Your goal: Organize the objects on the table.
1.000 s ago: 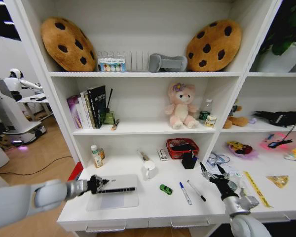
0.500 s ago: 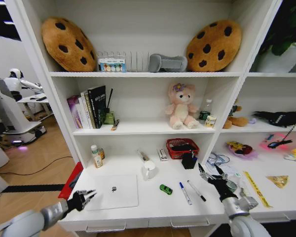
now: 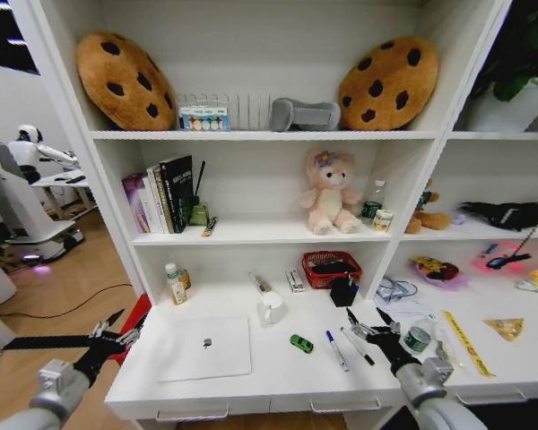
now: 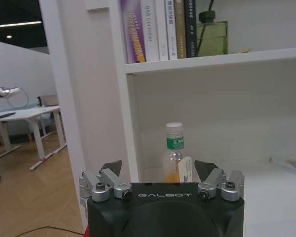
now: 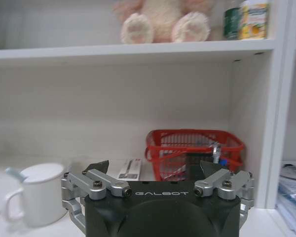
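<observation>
Left gripper (image 3: 117,328) withdrawn off laptop (image 3: 205,348), open

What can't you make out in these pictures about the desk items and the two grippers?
- Red basket: contents unclear behind its mesh in the right wrist view.
- Marker pens: print too small in the head view.
- Left gripper, right gripper: fingertips plain to see above their own bodies in the wrist views.

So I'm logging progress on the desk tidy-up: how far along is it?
Looks done: the laptop lies closed and flat on the table. In hand: nothing; the left gripper is open off the desk's left edge, and the right gripper is open near the two marker pens. Left: the pens and the green toy car lie loose.
</observation>
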You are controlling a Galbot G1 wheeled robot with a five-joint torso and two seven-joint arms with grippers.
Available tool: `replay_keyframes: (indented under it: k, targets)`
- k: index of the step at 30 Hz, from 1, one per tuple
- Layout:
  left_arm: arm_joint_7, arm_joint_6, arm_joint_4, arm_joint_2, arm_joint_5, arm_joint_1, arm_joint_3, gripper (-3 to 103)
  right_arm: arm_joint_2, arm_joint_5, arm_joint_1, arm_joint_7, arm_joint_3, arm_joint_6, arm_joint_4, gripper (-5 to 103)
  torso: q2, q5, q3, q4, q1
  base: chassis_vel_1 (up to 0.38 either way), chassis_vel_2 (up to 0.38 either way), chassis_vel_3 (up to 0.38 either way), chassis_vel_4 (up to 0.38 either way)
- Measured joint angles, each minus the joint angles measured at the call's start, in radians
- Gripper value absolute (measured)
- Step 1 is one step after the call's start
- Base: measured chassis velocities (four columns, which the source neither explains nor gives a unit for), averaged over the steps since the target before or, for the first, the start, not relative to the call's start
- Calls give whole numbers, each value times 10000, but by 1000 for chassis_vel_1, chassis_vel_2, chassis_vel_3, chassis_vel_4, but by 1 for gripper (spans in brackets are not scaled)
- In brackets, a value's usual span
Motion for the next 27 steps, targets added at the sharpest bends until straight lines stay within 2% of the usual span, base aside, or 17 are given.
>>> replay_keyframes:
  k: [2,3,5,13,27]
  targets:
    - [-43,18,-100,-631,74,-66,-58,93,-495,-250,-83,-292,-411,203,-173,100,1,3,0,-2,0,0,0,0,0]
    - [-43,18,-100,-631,74,-66,-58,93,-495,-250,-83,-292,-411,203,-173,100,1,3,0,-2,0,0,0,0,0]
    - [-69,19,-128,-1037,169,-112,-62,99,-1065,-298,-107,-560,-860,382,-420,100,0,3,0,-2,0,0,0,0,0]
    - [-123,-53,120,-1570,409,-272,-39,100,-2142,-84,191,-1410,-1753,1006,-1557,100,0,1,1,-3,1,0,0,0,0]
    - [-370,281,-158,-1660,541,-583,-30,100,-2594,-78,1849,-1874,-3687,1230,-2752,100,-1,0,1,-2,3,0,0,0,0]
